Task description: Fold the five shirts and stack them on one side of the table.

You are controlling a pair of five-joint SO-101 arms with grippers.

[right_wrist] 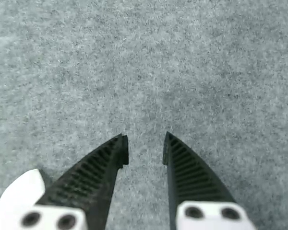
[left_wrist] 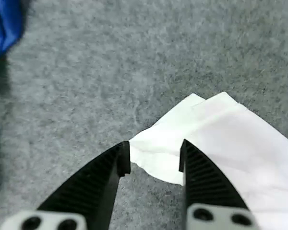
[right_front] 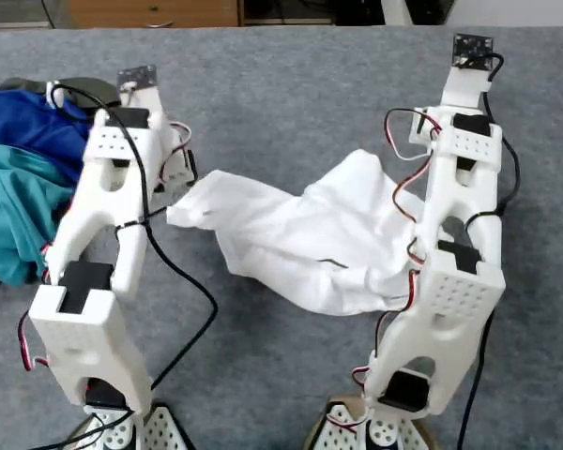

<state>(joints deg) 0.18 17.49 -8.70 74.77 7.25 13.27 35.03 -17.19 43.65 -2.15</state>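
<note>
Shirt (left_wrist: 230, 139) corner inside gaping left end effector (left_wrist: 153, 157); right end effector (right_wrist: 145, 149) gaping above grey table (right_wrist: 182, 57).

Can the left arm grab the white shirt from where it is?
Probably yes. The left gripper is open right at a corner of the white shirt, and nothing lies between them.

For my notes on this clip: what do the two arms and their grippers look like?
The left arm and right arm have white printed shells with grids of small holes, black servo blocks, loose black cables and thin red wires. The left gripper and right gripper have black tapered fingers, ribbed inside, on white mounts.
</note>
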